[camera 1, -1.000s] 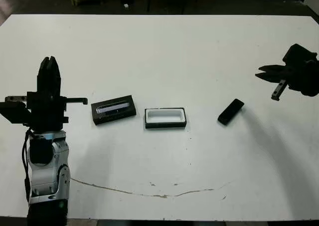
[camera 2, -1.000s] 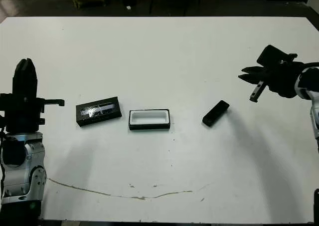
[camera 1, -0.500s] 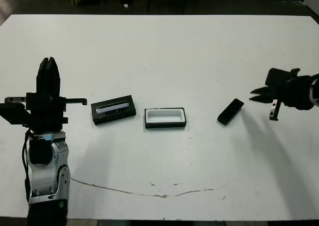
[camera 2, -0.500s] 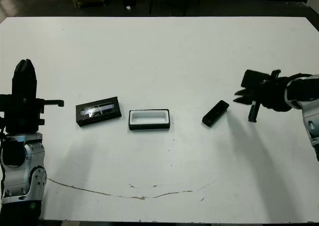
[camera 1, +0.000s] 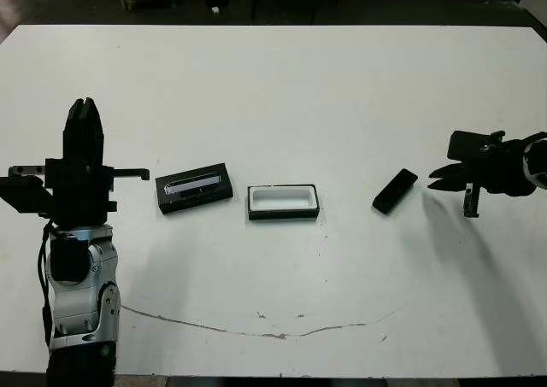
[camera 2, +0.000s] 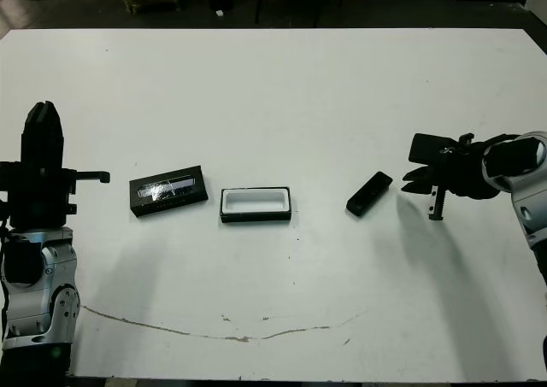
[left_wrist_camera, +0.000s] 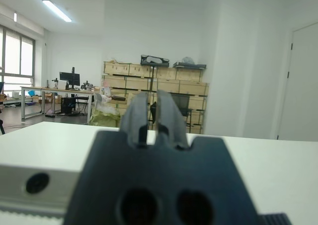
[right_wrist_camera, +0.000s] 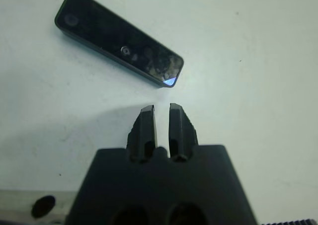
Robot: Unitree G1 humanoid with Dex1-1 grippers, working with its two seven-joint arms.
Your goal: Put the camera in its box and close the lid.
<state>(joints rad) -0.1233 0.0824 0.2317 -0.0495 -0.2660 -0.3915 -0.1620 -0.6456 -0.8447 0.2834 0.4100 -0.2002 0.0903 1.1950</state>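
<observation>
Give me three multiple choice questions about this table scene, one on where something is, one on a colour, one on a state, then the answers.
1. Where does the camera lie?
A. inside the box
B. on the table, toward the robot's right of the box
C. on the lid

2. What colour is the lining of the box?
A. white
B. red
C. blue

3. What is the right end effector holding?
A. the camera
B. the lid
C. nothing

Answers: 1 B, it lies on bare table right of the box. 2 A, white shows inside the black walls. 3 C, the camera lies just clear of its tips.
</observation>
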